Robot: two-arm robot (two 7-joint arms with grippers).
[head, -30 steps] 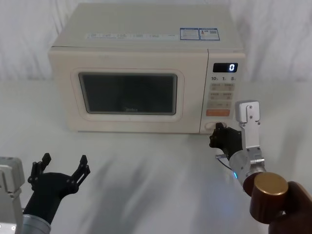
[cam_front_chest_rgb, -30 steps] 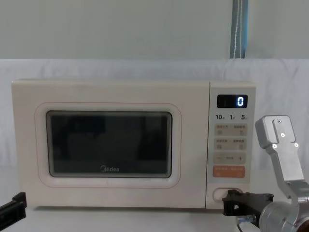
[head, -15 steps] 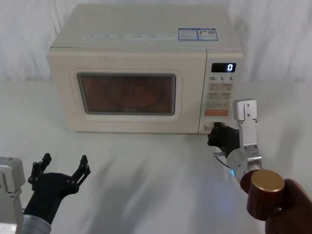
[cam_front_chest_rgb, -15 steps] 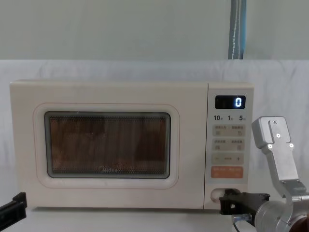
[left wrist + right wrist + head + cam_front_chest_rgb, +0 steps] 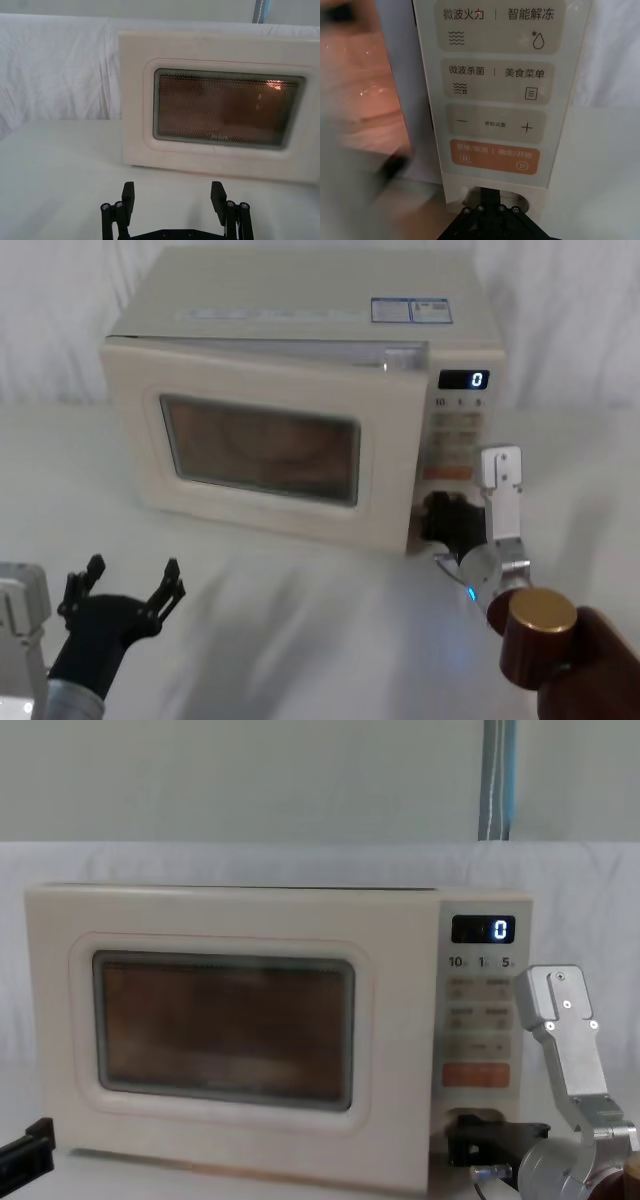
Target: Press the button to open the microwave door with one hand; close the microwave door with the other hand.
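White cloth covers the table (image 5: 300,620) under the microwave. The microwave door (image 5: 265,445) stands ajar, its free edge swung out toward 6 o'clock, leaving a gap along the top. The right gripper (image 5: 447,520) sits at the button (image 5: 492,200); whether its fingers are parted I cannot tell. The left gripper (image 5: 128,585) waits spread open at 7 o'clock, well apart, bare cloth between.

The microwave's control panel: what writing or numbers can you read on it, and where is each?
"0": lit display.
"10", "1", "5": just under the display.
"微波火力 | 智能解冻": upper pad.
"微波杀菌 | 美食菜单": second pad.
"−", "+": third pad.
Orange button text, top stickers: unreadable.
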